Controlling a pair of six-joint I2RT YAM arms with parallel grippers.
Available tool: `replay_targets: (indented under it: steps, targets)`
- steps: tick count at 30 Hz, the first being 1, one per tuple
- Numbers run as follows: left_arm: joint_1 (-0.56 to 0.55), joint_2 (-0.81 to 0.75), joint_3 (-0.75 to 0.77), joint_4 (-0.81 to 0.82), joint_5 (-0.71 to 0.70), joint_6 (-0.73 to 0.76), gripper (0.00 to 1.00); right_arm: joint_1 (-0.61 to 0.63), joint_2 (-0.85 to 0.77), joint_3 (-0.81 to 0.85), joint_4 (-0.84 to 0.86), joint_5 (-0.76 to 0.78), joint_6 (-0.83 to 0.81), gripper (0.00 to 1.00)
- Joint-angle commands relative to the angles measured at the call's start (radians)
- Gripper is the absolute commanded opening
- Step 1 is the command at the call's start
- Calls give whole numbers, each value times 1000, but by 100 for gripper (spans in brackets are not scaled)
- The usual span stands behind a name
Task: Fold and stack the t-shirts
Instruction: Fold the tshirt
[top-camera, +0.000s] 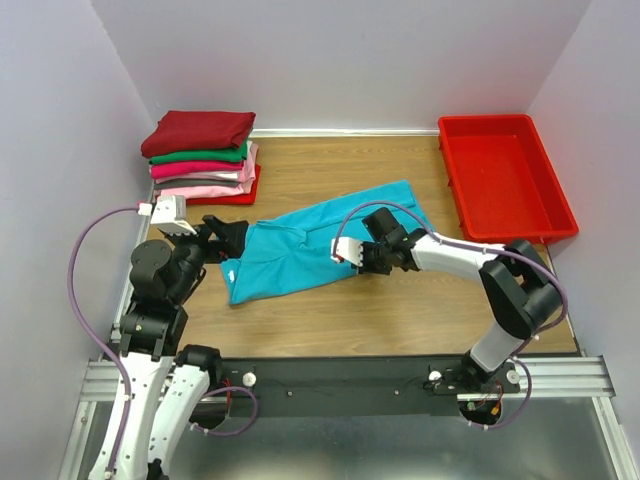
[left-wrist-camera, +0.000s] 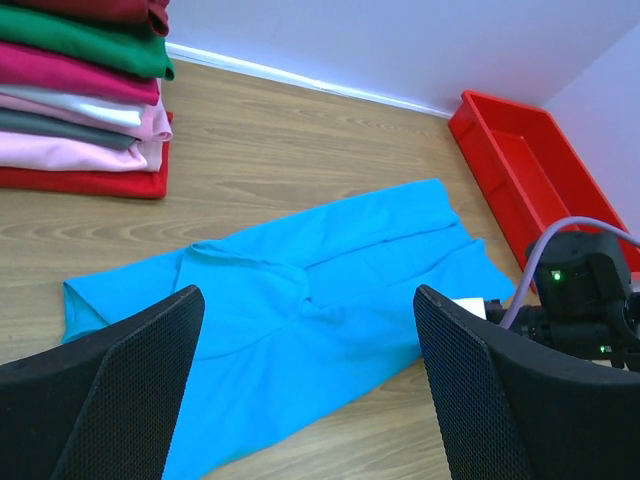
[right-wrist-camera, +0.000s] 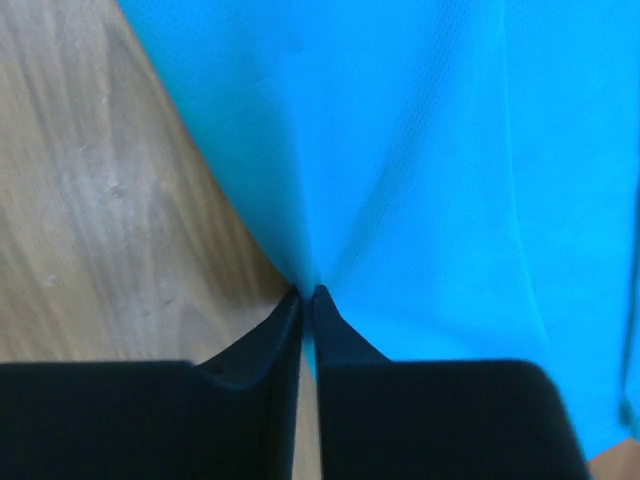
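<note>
A teal t-shirt (top-camera: 300, 250) lies loosely folded and slanted across the middle of the wooden table (top-camera: 400, 310). My right gripper (top-camera: 352, 258) is at its near edge, and the right wrist view shows the jaws (right-wrist-camera: 308, 292) shut on a pinch of the teal cloth (right-wrist-camera: 430, 150). My left gripper (top-camera: 225, 240) hovers at the shirt's left end, open. In the left wrist view its fingers (left-wrist-camera: 110, 390) stand wide apart above the shirt (left-wrist-camera: 320, 290), holding nothing. A stack of folded t-shirts (top-camera: 200, 155) in dark red, green, magenta and pink stands at the back left.
A red plastic bin (top-camera: 505, 175) sits empty at the back right. White walls close in the table on three sides. In the left wrist view, the stack (left-wrist-camera: 80, 90) is at upper left, the bin (left-wrist-camera: 520, 170) at right, and the right arm's wrist (left-wrist-camera: 585, 290) beside the shirt.
</note>
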Motion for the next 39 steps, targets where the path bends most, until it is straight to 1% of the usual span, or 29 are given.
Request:
replay_targets:
  steps: [1, 4, 5, 6, 8, 9, 10, 11, 12, 13, 14, 15, 16, 17, 19, 20, 21, 23, 24, 26, 27, 28, 32, 35, 39]
  targets:
    - [-4, -22, -19, -19, 30, 18, 93, 9, -62, -92, -5, -10, 17, 10]
    - [-4, -27, -20, -16, 40, 16, 93, 11, -160, -141, -92, -101, -16, 7]
    - [-4, -25, -23, -11, 47, 15, 93, 14, -180, -149, -167, -127, -29, 7]
    - [-4, -25, -23, -1, 50, 13, 93, 20, -200, -158, -207, -171, -53, 7]
    - [-4, -19, -30, 13, 57, 13, 93, 60, -255, -195, -295, -190, -62, 8]
    - [-4, -13, -31, 19, 58, 16, 93, 93, -273, -207, -315, -190, -59, 10]
    - [-4, -10, -31, 24, 58, 18, 93, 103, -286, -212, -330, -190, -49, 16]
    - [-2, -7, -33, 26, 60, 21, 93, 104, -304, -195, -346, -194, -26, 26]
    - [-4, -1, -31, 35, 63, 30, 93, 104, -310, -174, -347, -196, 31, 51]
    - [-4, 1, -31, 35, 64, 35, 93, 103, -315, -139, -349, -193, 63, 60]
    - [-4, 4, -28, 36, 66, 41, 93, 101, -315, -73, -349, -197, 82, 66]
    - [-4, 6, -27, 39, 70, 56, 93, 87, -303, -24, -344, -225, 111, 74]
    - [-4, 3, -28, 42, 66, 65, 93, 74, -237, 24, -344, -254, 128, 74]
    - [-4, 1, -28, 42, 64, 75, 93, 57, -197, 138, -344, -329, 170, 75]
    - [-4, -1, -30, 45, 63, 79, 93, 14, -93, 248, -343, -395, 209, 75]
    - [-4, -11, -34, 58, 84, 79, 93, 6, 20, 311, -343, -427, 243, 77]
    - [-4, -17, -49, 67, 89, 81, 93, 3, 76, 416, -335, -467, 272, 79]
    - [-4, -33, -60, 76, 96, 76, 93, 1, 197, 545, -320, -512, 336, 82]
    - [-4, -45, -63, 85, 103, 79, 93, 1, 299, 664, -308, -542, 420, 83]
    - [-4, -56, -69, 96, 124, 82, 93, 3, 410, 786, -286, -540, 505, 85]
    - [-4, -68, -72, 99, 130, 84, 93, 3, 456, 854, -286, -535, 564, 87]
    - [-4, -80, -73, 101, 141, 92, 93, 3, 548, 954, -288, -526, 597, 88]
    - [-4, -100, -79, 111, 158, 92, 93, 3, 686, 1113, -291, -530, 634, 89]
    - [-4, -105, -79, 119, 165, 92, 93, 3, 739, 1141, -291, -550, 659, 88]
    - [-4, -105, -83, 122, 170, 93, 93, 3, 776, 1133, -291, -563, 674, 88]
